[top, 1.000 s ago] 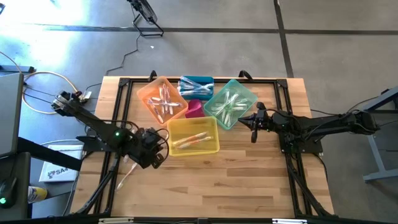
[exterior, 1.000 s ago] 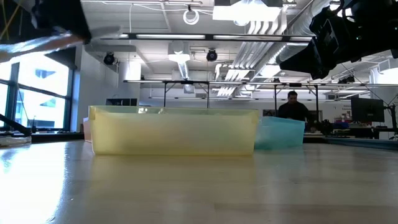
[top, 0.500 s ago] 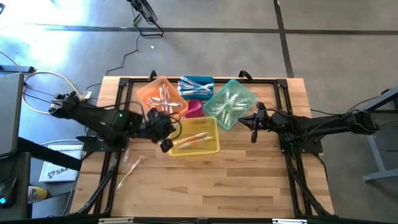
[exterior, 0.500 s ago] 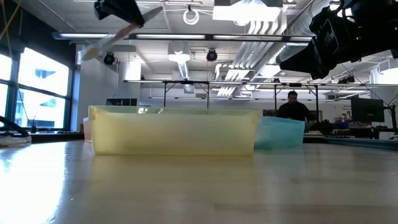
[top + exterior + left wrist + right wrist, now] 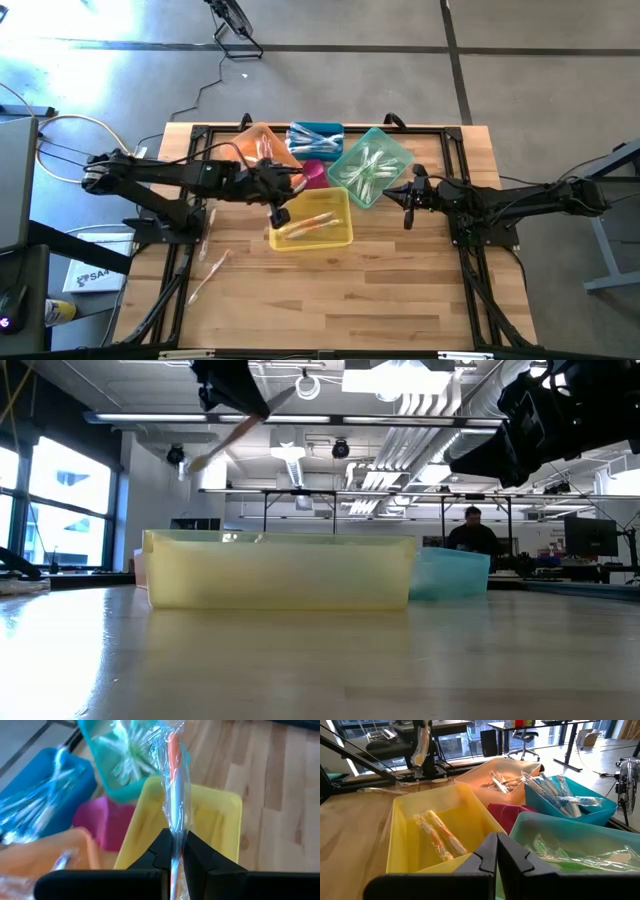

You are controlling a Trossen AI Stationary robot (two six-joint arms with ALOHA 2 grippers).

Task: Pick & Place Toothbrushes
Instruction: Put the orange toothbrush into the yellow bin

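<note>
A wrapped toothbrush with an orange accent is in the air, with my left gripper shut on it above the left rim of the yellow bin. In the low view the brush slants down from that gripper. Two orange-accented toothbrushes lie in the yellow bin. More toothbrushes fill the orange bin, the blue bin and the teal bin. My right gripper hovers shut just right of the teal bin, holding nothing. My left gripper pinches the wrapped toothbrush between its two fingers near one end of the handle. The rest of the brush sticks out forward past the fingertips, along the fingers. The fingers slant downward from the table's left. The brush is lifted clear of table and bins.
A small pink bin sits between the other bins. A few loose wrapped toothbrushes lie on the wood at the table's left. Black frame rails run along the table's sides. The near half of the table holds nothing else.
My left gripper has swung from the table's left side toward the right and far side and risen, rolling as it went. It stays shut on the toothbrush and now stands over the yellow bin's left rim. The carried brush has turned with it.
</note>
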